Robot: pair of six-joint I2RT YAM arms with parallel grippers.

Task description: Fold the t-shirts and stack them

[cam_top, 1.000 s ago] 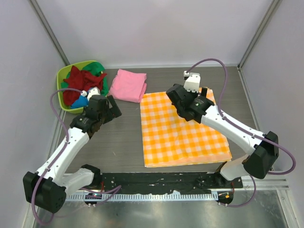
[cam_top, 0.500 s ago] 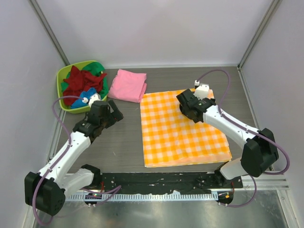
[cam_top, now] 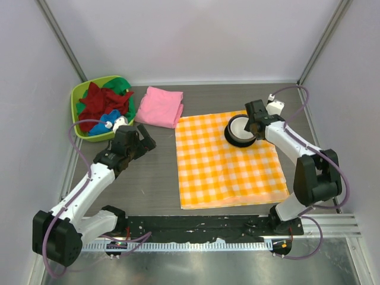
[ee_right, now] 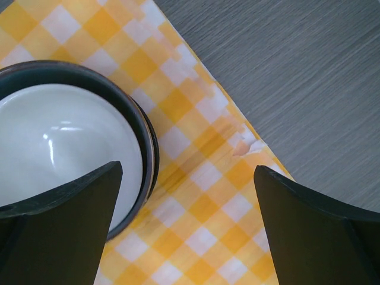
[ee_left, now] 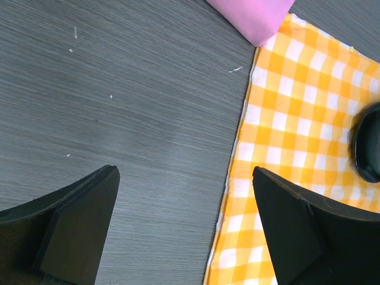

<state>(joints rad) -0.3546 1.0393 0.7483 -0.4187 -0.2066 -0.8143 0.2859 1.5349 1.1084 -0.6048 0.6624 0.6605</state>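
A folded pink t-shirt (cam_top: 159, 107) lies on the table at the back left; its corner shows in the left wrist view (ee_left: 255, 18). Red (cam_top: 102, 101), green (cam_top: 123, 85) and blue (cam_top: 104, 123) t-shirts lie crumpled in a green basket (cam_top: 76, 98). My left gripper (cam_top: 144, 140) is open and empty, over bare table (ee_left: 185, 178) between the pink t-shirt and the checked cloth's left edge. My right gripper (cam_top: 256, 123) is open and empty, above the cloth's far right part (ee_right: 187, 172), just right of a bowl.
An orange-and-white checked cloth (cam_top: 228, 163) lies flat at centre right (ee_left: 297, 119) (ee_right: 202, 208). A black bowl with a white inside (cam_top: 240, 130) stands on its far part (ee_right: 59, 136) (ee_left: 369, 142). White walls enclose the table.
My right arm has swung right over the cloth, uncovering the bowl that stands on it. My left arm has shifted slightly and stays open.
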